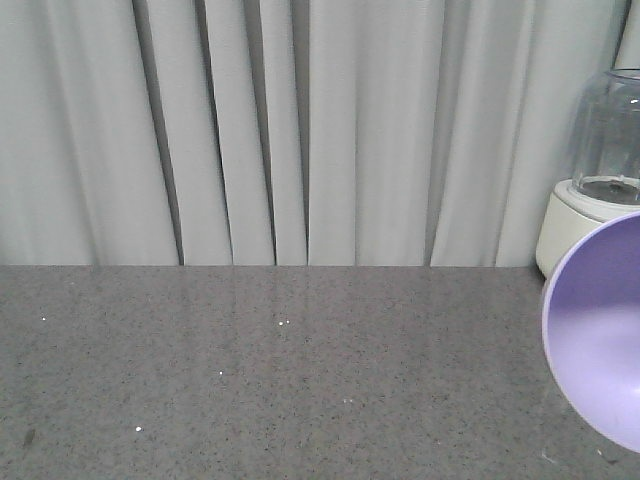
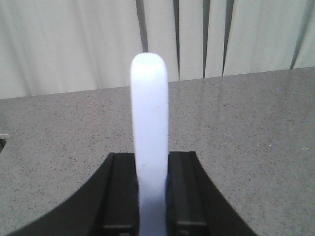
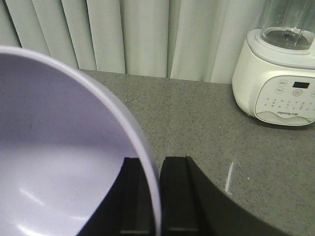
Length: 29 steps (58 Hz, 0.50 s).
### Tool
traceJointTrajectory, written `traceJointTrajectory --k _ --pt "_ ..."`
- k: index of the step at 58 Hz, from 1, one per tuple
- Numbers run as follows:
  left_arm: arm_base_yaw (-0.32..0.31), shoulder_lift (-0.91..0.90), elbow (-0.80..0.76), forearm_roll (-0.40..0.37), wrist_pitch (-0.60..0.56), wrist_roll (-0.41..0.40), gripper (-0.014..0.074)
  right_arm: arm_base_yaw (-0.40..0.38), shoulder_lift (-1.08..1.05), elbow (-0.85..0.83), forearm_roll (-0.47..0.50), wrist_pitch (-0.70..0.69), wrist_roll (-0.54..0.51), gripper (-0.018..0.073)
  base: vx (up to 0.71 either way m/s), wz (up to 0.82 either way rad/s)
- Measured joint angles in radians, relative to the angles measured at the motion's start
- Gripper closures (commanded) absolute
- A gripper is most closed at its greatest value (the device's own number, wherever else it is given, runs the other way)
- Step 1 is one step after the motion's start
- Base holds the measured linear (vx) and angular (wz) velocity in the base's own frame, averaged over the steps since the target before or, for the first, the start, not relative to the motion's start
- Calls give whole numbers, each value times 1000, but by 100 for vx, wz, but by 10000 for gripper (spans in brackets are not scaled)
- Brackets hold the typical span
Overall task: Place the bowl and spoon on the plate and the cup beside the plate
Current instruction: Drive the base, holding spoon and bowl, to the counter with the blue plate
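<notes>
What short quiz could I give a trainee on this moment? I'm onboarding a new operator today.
1. True or false: the left gripper is shut on the spoon.
2. What does the right gripper clamp by its rim? A. cup B. bowl C. plate
3. Fill in: the white appliance on the counter is a ____.
Key: 1 true; 2 B; 3 blender.
</notes>
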Motion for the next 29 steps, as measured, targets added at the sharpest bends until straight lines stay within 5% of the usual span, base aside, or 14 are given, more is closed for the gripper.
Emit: traceJointTrajectory --k 29 --pt "0 -2 0 0 0 0 599 0 0 0 4 0 0 568 -14 -17"
